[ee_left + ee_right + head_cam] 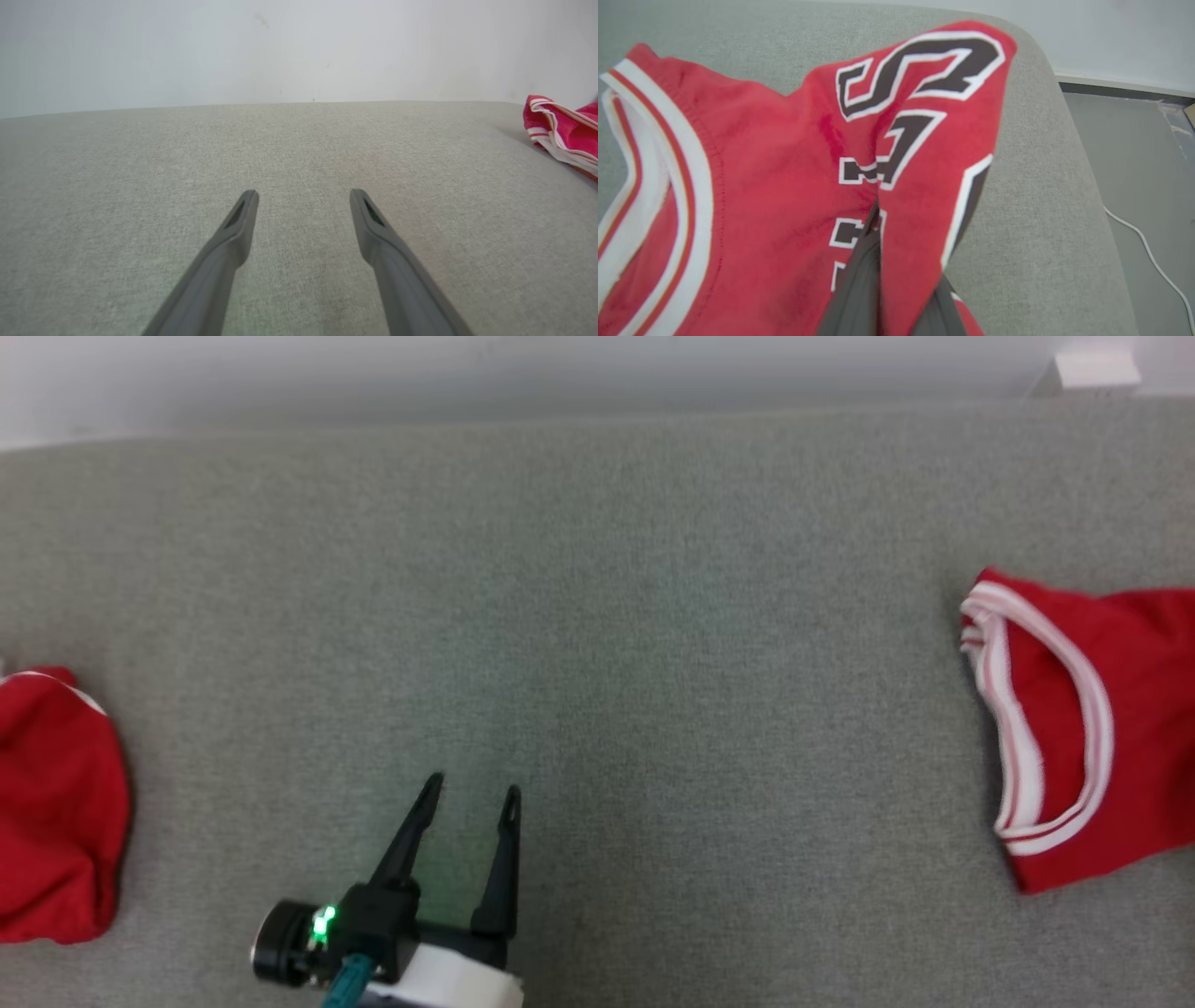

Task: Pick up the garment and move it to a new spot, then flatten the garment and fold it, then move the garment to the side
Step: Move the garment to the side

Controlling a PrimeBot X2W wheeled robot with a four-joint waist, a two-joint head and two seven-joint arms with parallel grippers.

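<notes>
At the left edge of the padded surface [597, 569], a red bundle [56, 803] of cloth lay crumpled and untouched, well apart from both arms.

Toward the middle of the near edge, the left pincer [472, 787] hovered over bare grey fabric with its fingers spread apart and nothing between them. In the left wrist view the left pincer [303, 193] pointed across the surface toward the pale wall [280, 46]. This posture was judged to be a standby position, kept clear so that the open middle of the surface could receive the cloth.

At the right edge lay the garment [1092, 728], a red jersey with white-striped trim, its neckline facing the middle. The garment [565, 130] also showed at the far right of the left wrist view.

In the right wrist view the right pincer [877, 219] was clamped together on a raised fold of the garment [784, 163], near its dark lettering and beside the rounded right corner. The pinch on a mid-body fold was judged suitable for lifting and carrying only. Below that corner, a white cable [1148, 252] ran across the floor [1134, 186]; trailing cloth should be kept away from it.
</notes>
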